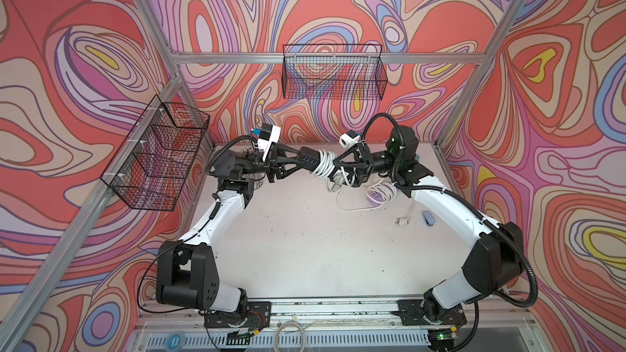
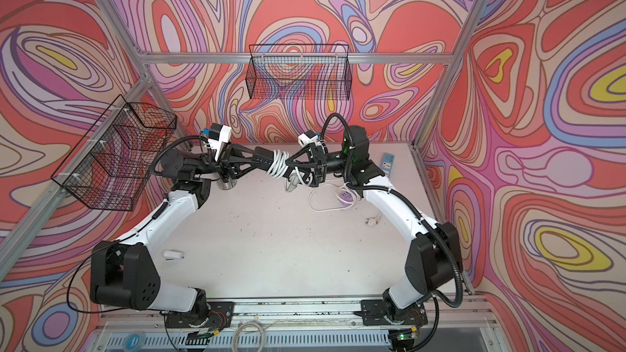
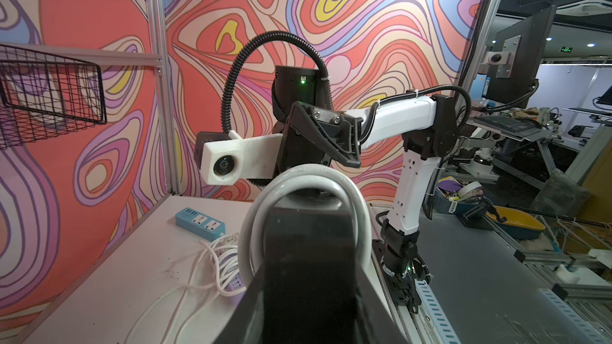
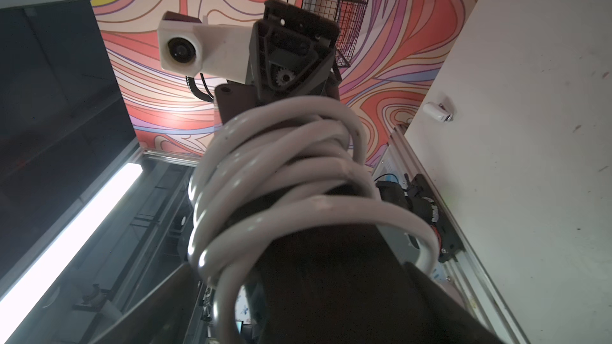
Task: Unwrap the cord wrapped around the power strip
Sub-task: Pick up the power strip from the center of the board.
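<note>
The black power strip (image 1: 310, 157) (image 2: 262, 157) hangs level in the air between my two arms. A thick white cord (image 1: 323, 164) (image 2: 277, 164) coils round its right half in several turns, and the plug end (image 1: 333, 186) dangles below. My left gripper (image 1: 298, 157) (image 3: 308, 292) is shut on the strip's left end; in the left wrist view the strip (image 3: 308, 243) fills the space between the jaws. My right gripper (image 1: 333, 164) (image 4: 298, 309) is open, its fingers standing either side of the strip's right end (image 4: 331, 292), with the cord coils (image 4: 281, 160) just ahead of them.
On the table under my right arm lies a purple power strip (image 1: 376, 194) in loose white cord, with a white plug (image 1: 403, 220) nearby. A blue power strip (image 2: 387, 163) (image 3: 200, 221) lies by the right wall. Wire baskets hang on the back wall (image 1: 333, 72) and the left wall (image 1: 159, 160).
</note>
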`<move>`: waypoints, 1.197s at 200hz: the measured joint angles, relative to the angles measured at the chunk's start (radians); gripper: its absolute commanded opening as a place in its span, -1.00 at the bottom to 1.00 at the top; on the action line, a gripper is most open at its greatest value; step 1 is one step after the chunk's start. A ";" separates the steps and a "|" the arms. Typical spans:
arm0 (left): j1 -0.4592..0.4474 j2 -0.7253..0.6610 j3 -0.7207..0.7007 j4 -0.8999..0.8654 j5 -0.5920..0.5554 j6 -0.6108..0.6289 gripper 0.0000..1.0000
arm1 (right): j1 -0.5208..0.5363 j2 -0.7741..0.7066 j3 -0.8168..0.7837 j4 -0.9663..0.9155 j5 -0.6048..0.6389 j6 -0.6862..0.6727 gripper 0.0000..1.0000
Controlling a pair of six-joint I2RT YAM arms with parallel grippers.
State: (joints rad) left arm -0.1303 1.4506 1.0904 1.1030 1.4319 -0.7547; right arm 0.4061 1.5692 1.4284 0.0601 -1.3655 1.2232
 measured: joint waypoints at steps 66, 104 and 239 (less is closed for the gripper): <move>0.002 -0.076 -0.060 -0.122 -0.089 0.164 -1.00 | -0.027 0.019 0.234 -0.723 0.178 -0.579 0.96; 0.006 -0.113 -0.094 -0.231 -0.166 0.282 -1.00 | -0.034 0.026 0.278 -0.904 0.304 -0.724 0.97; 0.006 -0.182 -0.219 -0.231 -0.490 0.396 -1.00 | -0.051 -0.042 0.080 -0.671 0.649 -0.654 0.97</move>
State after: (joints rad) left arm -0.1246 1.2686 0.8715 0.8722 0.9417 -0.3592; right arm 0.3546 1.5272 1.5085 -0.6109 -0.7166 0.5690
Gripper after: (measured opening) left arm 0.337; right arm 0.983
